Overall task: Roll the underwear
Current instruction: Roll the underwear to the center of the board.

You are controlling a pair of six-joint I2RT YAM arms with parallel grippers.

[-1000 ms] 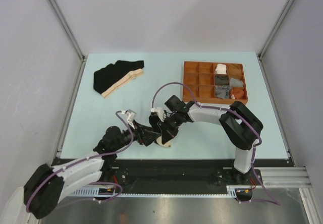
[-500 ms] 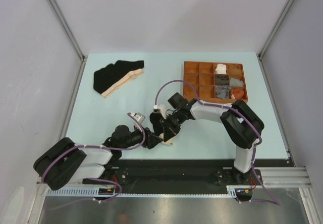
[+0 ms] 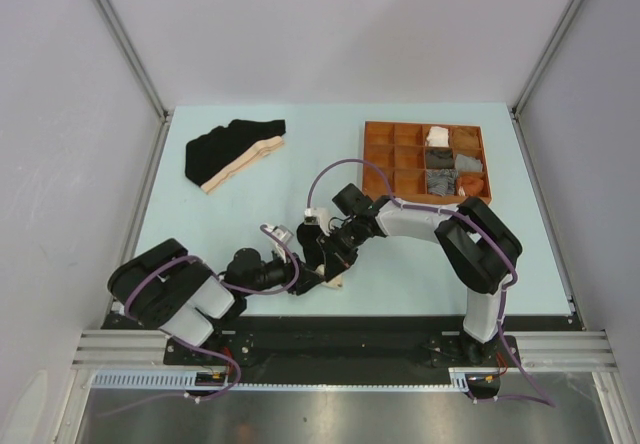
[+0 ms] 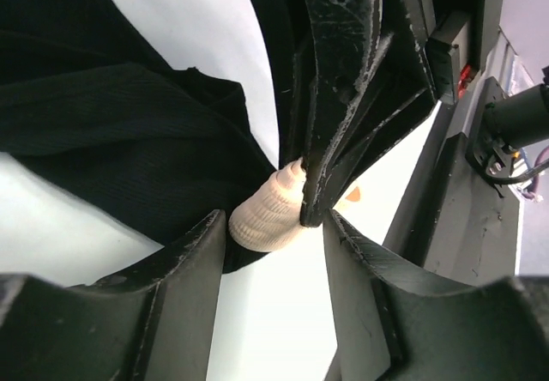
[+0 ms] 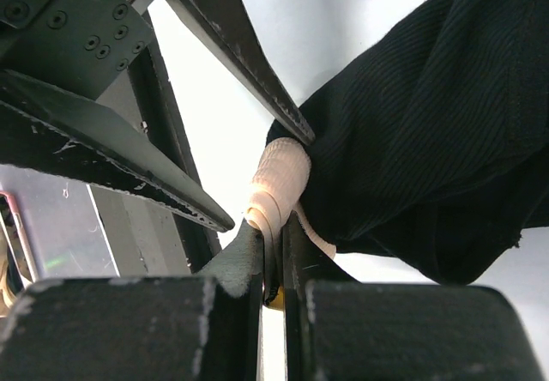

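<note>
Folding my left arm closer to its base than a second before, I narrowed my left gripper to half-open jaws flanking the rolled end of the black cloth brief with a beige waistband; my right gripper clamped tight on it near the pale blue table's front edge.

No legible text, labels, brands or numbers anywhere in view.
</note>
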